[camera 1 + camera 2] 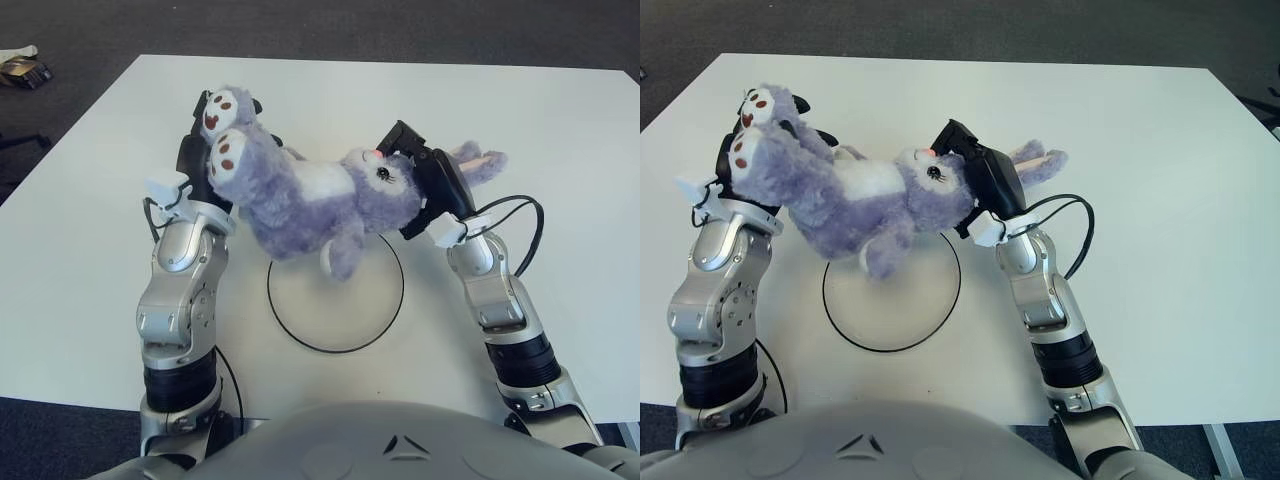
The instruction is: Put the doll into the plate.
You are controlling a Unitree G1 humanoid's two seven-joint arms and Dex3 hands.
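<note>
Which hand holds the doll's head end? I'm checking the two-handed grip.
The right hand: it grips the doll at its head. The left hand holds the opposite end, under the feet with brown paw pads.
</note>
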